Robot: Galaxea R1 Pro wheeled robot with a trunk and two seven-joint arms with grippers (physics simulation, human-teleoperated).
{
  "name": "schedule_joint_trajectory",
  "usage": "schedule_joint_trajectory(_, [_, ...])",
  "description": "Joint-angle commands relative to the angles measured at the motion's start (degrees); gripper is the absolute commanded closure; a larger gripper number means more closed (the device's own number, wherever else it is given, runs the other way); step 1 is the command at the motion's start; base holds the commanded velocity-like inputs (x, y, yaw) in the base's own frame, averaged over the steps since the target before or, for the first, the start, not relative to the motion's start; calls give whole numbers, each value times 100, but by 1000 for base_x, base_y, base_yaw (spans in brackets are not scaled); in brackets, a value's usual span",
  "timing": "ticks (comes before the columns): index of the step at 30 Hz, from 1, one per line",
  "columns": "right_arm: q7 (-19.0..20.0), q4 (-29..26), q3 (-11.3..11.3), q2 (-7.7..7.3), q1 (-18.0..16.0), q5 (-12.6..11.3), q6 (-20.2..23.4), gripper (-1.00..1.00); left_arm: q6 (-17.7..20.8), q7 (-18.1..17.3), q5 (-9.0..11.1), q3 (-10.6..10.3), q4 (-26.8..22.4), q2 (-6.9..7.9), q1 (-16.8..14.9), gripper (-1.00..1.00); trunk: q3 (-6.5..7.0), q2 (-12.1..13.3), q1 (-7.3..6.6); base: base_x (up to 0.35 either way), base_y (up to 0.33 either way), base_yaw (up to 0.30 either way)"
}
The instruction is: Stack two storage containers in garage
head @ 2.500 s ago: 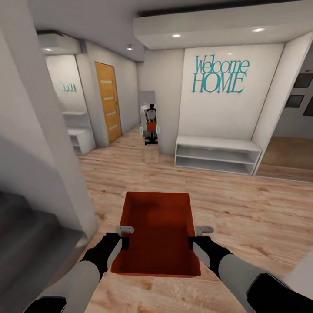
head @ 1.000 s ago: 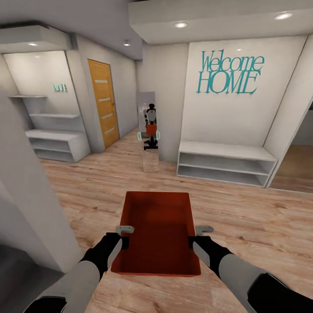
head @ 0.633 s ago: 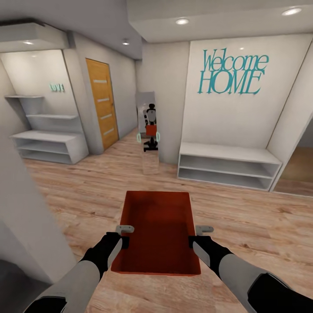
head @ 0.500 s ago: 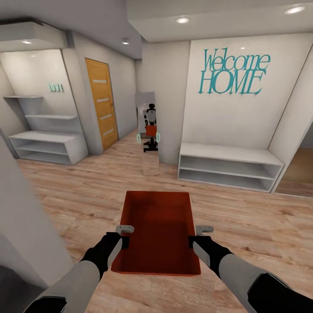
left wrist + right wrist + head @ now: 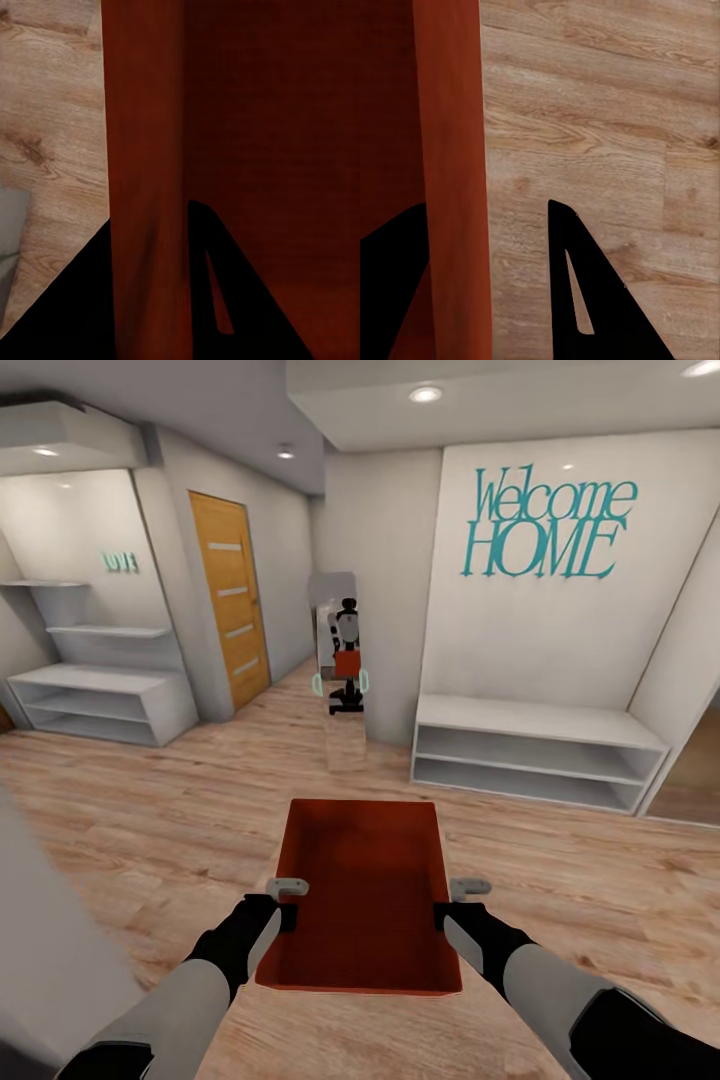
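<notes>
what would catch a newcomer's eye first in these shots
The orange-red storage container, held low and centre between the left gripper and right gripper, each clamped on a side wall. Beyond it, teal "Welcome HOME" lettering on the white wall, and a mirror reflecting the robot.

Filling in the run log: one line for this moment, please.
phase: transit | container: held | left gripper: left wall | right gripper: right wall | floor: wood
</notes>
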Motion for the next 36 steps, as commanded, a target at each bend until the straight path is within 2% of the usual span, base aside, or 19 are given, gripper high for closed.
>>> schedule_joint_trajectory(1, [-31, -222, -140, -3, -10, 143, 21, 100, 16, 15, 142, -24, 188, -6, 0, 100, -12, -13, 7, 321, 0, 0])
schedule_joint_trajectory(27, [-23, -221, -140, -5, -10, 135, 20, 100, 17, 15, 141, -24, 188, -6, 0, 100, -12, -13, 7, 321, 0, 3])
schedule_joint_trajectory(36, [-31, -221, -149, -23, -10, 135, 20, 100, 19, 15, 137, -24, 188, -6, 0, 100, -12, -13, 7, 321, 0, 228])
